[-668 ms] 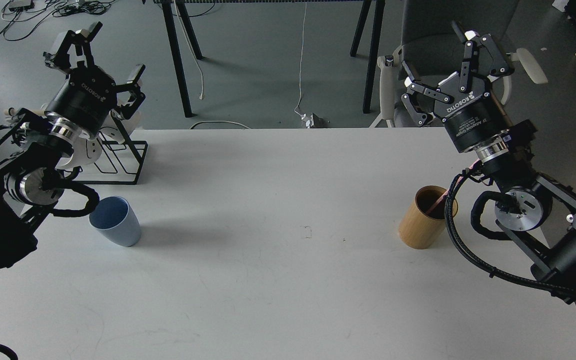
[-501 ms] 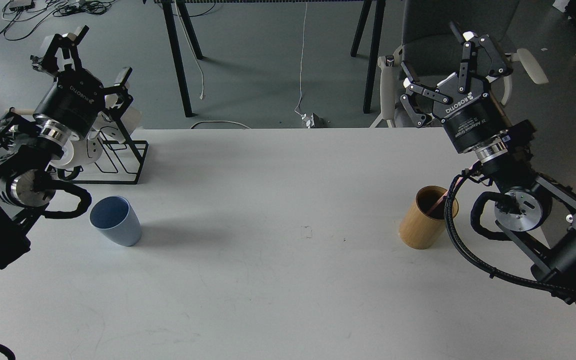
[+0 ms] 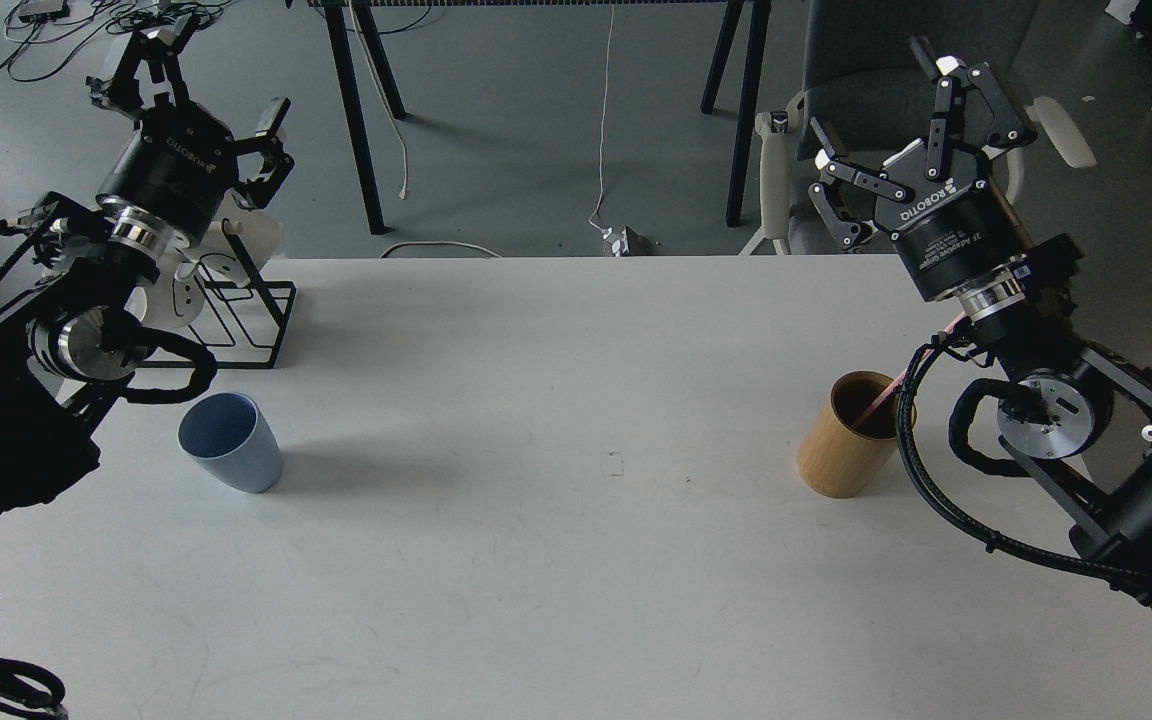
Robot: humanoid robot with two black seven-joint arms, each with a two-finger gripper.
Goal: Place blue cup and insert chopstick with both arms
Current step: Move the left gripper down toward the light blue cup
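Note:
The pale blue cup [image 3: 230, 441] stands upright on the left side of the white table [image 3: 556, 560], free of any grip. The pink chopstick [image 3: 880, 398] leans inside a tan wooden cylinder [image 3: 848, 433] at the right, its upper end partly hidden by my right arm's cable. My left gripper [image 3: 198, 92] hangs high above the table's back left corner, far above the cup, open with fingers spread and nothing in them. My right gripper [image 3: 911, 125] is raised behind and above the cylinder, also open and empty.
A black wire rack [image 3: 236, 310] holding white mugs [image 3: 176, 300] stands at the back left, just behind the cup. Beyond the table's far edge are black table legs [image 3: 356, 120], floor cables and a grey chair [image 3: 836, 110].

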